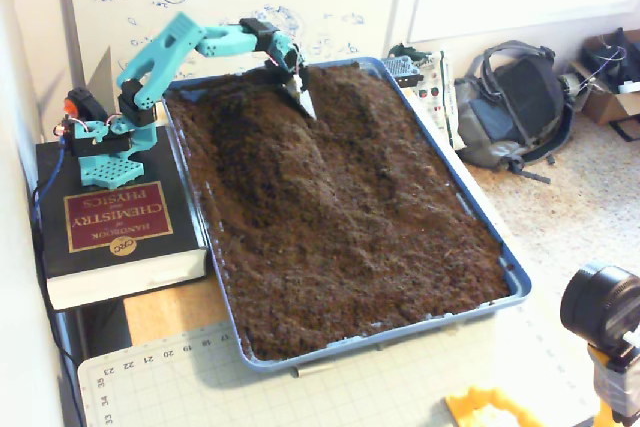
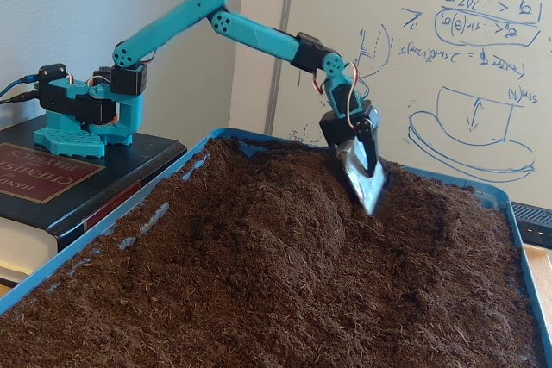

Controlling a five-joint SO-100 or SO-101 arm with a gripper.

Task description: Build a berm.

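Note:
The berm [image 1: 272,152] is a long ridge of dark brown soil running down the left half of the blue tray [image 1: 516,279]; in the low fixed view it rises as a mound [image 2: 272,204]. My gripper [image 1: 301,100] [image 2: 366,185] is shut on a silver scoop blade [image 1: 298,93] [image 2: 362,170]. The blade points down, and its tip touches the soil on the far right flank of the berm, near the tray's back edge. Flatter soil [image 1: 400,207] fills the rest of the tray.
The teal arm's base stands on a thick book [image 1: 110,227] left of the tray. A backpack [image 1: 510,102] and a box lie on the floor to the right. A camera [image 1: 600,312] stands at the front right, a whiteboard [image 2: 466,58] behind.

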